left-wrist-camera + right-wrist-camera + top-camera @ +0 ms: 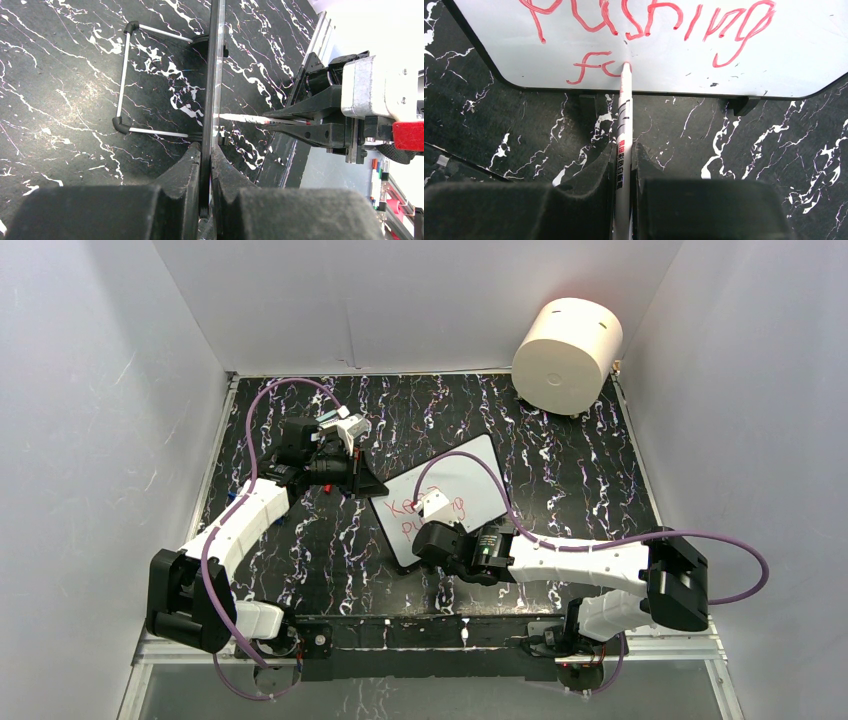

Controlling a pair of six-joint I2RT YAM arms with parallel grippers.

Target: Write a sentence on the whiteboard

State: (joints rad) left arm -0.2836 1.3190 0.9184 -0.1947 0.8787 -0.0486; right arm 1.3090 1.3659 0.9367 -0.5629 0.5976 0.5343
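The surface (300, 540) is black with white marble veins, boxed in by plain white walls (100, 390). A cream cylinder (565, 355) lies on its side in the far corner at about 1 o'clock.

The whiteboard (470, 475) sits near the middle of the surface. In the top view its long axis runs from 8 o'clock to 2 o'clock. The left gripper (365, 485) is clamped on the board's 9 o'clock edge, and its wrist view shows the board edge-on between the fingers, with a white wire stand (125, 75) behind it.

The right gripper (624, 160) is closed on a white marker (624, 125). In its wrist view the marker's long axis points to 12 o'clock, and the tip touches the board near its lower rim. The sentence (651, 20) is in red and follows the board's long axis. "pushing" is legible there, and below it "fo" ends at the marker tip.
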